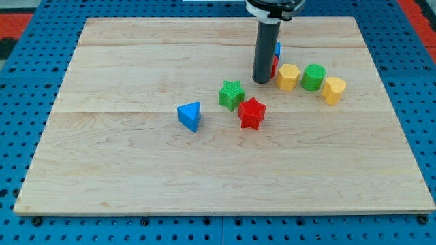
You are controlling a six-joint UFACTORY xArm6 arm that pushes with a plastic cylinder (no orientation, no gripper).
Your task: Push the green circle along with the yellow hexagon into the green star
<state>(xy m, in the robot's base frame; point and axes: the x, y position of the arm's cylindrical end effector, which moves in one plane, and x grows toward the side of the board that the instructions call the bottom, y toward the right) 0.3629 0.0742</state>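
Observation:
The green circle (313,77) stands right of centre, touching the yellow hexagon (288,77) on its left. The green star (231,94) lies further left and lower, with a red star (251,113) touching its lower right. My tip (261,82) rests on the board just left of the yellow hexagon, above and right of the green star. The rod hides most of a red block (274,66) and a blue block (277,49) behind it.
A second yellow block (333,90) sits right of the green circle. A blue triangle (190,116) lies left of the green star. The wooden board (102,170) sits on a blue pegboard.

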